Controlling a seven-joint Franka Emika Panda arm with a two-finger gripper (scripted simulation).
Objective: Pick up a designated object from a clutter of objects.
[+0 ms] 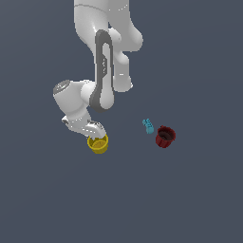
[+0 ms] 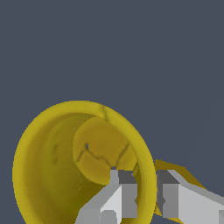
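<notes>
The designated object, a bright yellow tapered cup [image 1: 98, 144] with a thick rim, stands below the arm at the exterior view's left. In the wrist view the yellow cup [image 2: 65, 166] fills the lower left of the frame and I look into its mouth. My gripper [image 2: 146, 176] straddles the rim: one finger [image 2: 124, 192] is inside the cup, the other finger [image 2: 175, 197] is outside, and both press the wall between them. In the exterior view the gripper [image 1: 97, 131] sits right on top of the cup. A small angular yellow block [image 2: 173, 168] shows just behind the outer finger.
A dark red cup [image 1: 165, 136] stands upright at the exterior view's right, with a tiny cyan piece [image 1: 148, 126] just beside it. Both are well apart from the yellow cup. The floor is plain dark grey.
</notes>
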